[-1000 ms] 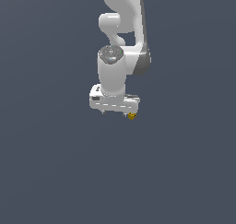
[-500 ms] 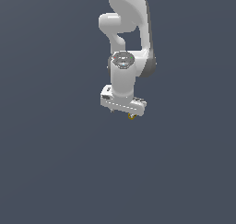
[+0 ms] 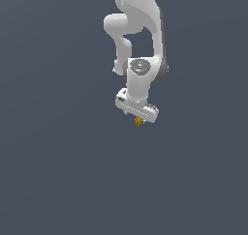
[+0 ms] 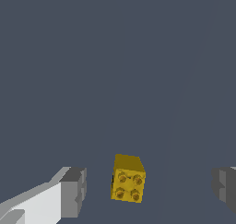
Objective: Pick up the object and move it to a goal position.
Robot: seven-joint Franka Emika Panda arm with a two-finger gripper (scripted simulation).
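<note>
**My gripper hangs open over a small yellow brick**

My gripper point(image 4: 147, 191) is spread wide. In the wrist view its two grey fingertips point(image 4: 73, 193) stand well apart, with the object point(image 4: 127, 178) between them and touching neither; it sits nearer one fingertip than the other. The object is a small yellow-gold block with four round studs on one face, like a toy building brick. In the exterior view it shows as a tiny speck point(image 3: 138, 121) just under my white gripper body, on the plain grey ground. I judge it light, rigid and smooth-sided, not fragile. I would pinch it across two flat opposite side walls, clear of the studs, after centring.
</note>
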